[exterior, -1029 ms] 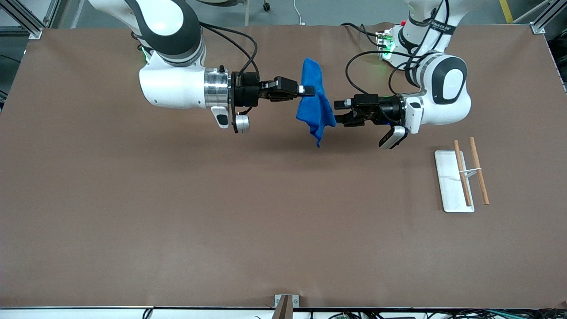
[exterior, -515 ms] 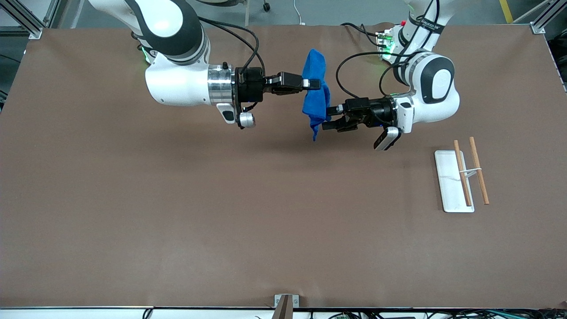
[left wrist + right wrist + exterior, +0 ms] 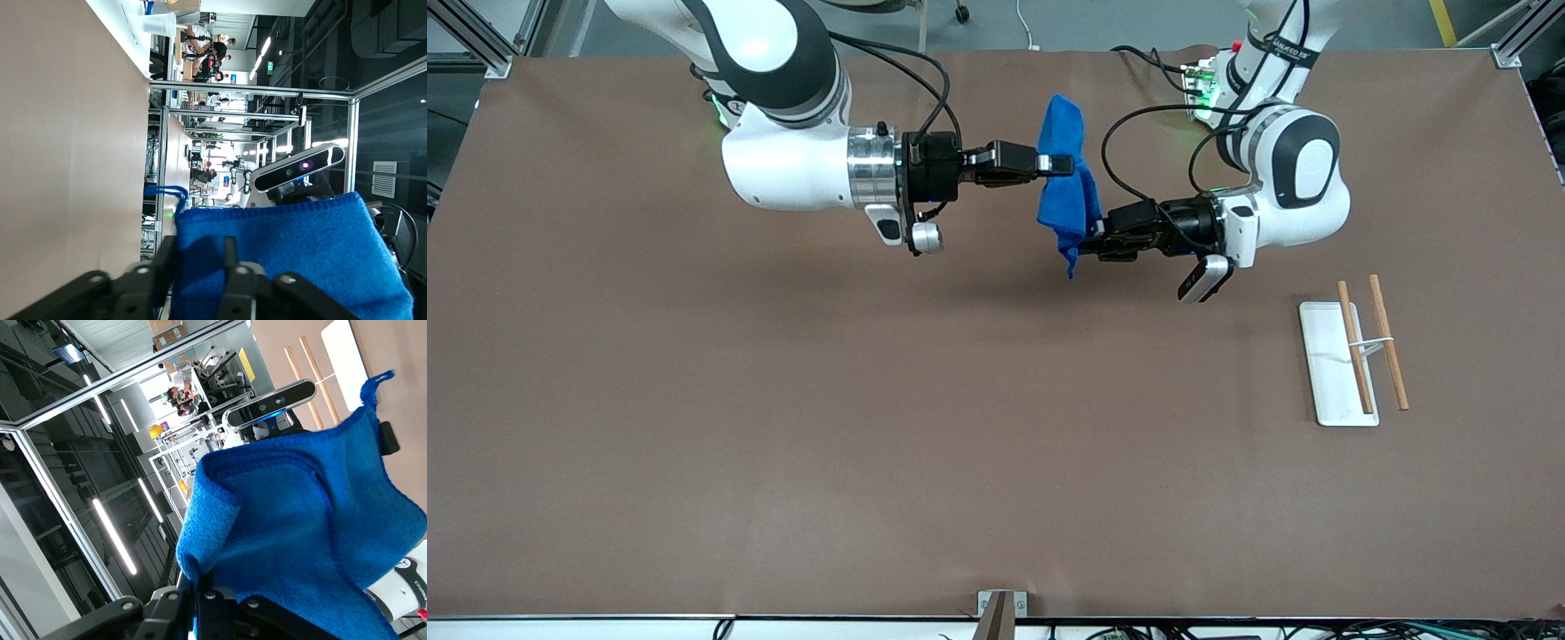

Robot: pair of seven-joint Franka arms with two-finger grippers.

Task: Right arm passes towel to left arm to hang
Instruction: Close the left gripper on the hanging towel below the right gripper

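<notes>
A: Where does the handover stand?

B: The right gripper (image 3: 1060,164) is clamped on the towel (image 3: 1067,182), holding it up in the air over the table (image 3: 783,400), about midway between the two bases. The left gripper (image 3: 1087,242) has its fingers (image 3: 235,277) around the lower part of the cloth, and in its wrist view they are still closing on the blue fabric. I wouldn't call that a grip yet.

A: So both arms have it?

B: As far as I can judge, not yet; only the right one does. The pick-up and the reach are done. What's left is for the left gripper to finish closing and the right arm to let go, then the left arm carries the towel off and hangs it.

A: Hang it where?

B: On the rack (image 3: 1371,342), I'd guess: two wooden bars on a white base (image 3: 1325,373), toward the left arm's end of the table, nearer the front camera than the grippers.

A: Anything on it, or in any container?

B: Nothing hangs on the bars, and I see no container.
</notes>
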